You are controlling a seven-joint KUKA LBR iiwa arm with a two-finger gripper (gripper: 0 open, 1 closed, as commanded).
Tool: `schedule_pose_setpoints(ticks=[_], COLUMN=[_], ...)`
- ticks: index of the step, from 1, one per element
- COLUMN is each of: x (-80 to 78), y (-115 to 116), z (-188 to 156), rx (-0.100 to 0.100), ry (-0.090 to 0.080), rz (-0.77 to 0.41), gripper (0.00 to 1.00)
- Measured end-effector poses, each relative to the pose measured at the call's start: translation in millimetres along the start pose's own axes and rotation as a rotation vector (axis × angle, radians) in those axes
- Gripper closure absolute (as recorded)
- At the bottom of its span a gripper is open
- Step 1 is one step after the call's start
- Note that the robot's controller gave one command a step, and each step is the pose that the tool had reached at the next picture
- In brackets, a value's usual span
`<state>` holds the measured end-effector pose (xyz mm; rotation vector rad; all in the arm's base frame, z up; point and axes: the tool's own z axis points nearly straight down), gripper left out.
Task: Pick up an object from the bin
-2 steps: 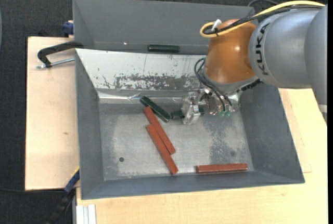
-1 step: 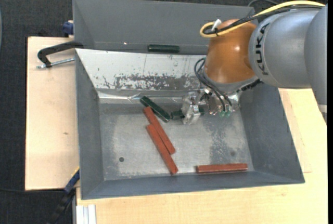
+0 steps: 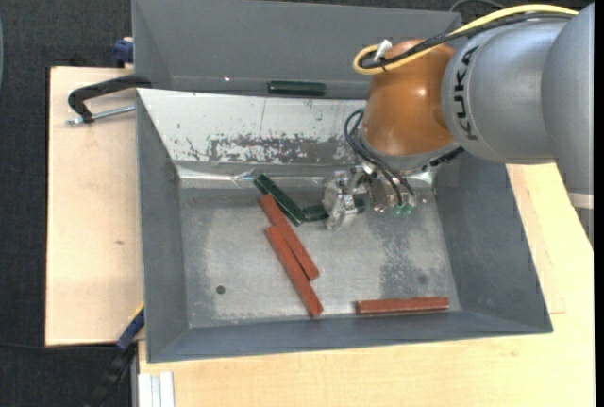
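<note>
Dark green stick (image 3: 286, 198) is being shown lying slantwise on the floor of the grey metal bin (image 3: 156, 235), close to the back wall and a little left of the middle. Its far end is being pointed toward the back left, and its near end is being met by a second dark green stick, which reaches rightward to the claw. Just in front of it, two red-brown sticks are being displayed side by side on a similar slant. The shorter red-brown stick (image 3: 302, 256) is being touched at its upper end by the first green one. The longer red-brown stick (image 3: 310, 297) is being pressed along the shorter one's left flank and is reaching nearly to the front wall. Higher up, a dark green bar (image 3: 295, 88) is being seen flat against the upper part of the back wall. Further right, the claw (image 3: 351, 205) is being held low over the second green stick; whether it is open, closed or gripping that stick cannot be told. Near the front wall, a third red-brown stick (image 3: 403, 305) is being shown lying level, well apart from the others. Above the claw, the wrist is being wrapped by an orange cover (image 3: 406, 108), and the grey arm (image 3: 528, 84) is being extended in from the right.
</note>
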<state>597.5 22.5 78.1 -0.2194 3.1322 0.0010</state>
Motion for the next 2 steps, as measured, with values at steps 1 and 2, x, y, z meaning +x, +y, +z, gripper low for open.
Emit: schedule_pose_setpoints(ticks=[1, 2], x=[-10.0, 12.7], y=[56, 37], z=[3, -126], rx=[0.002, 0.0], ry=[-0.008, -0.003], rz=[-0.008, 0.026], gripper=[1.0, 1.0])
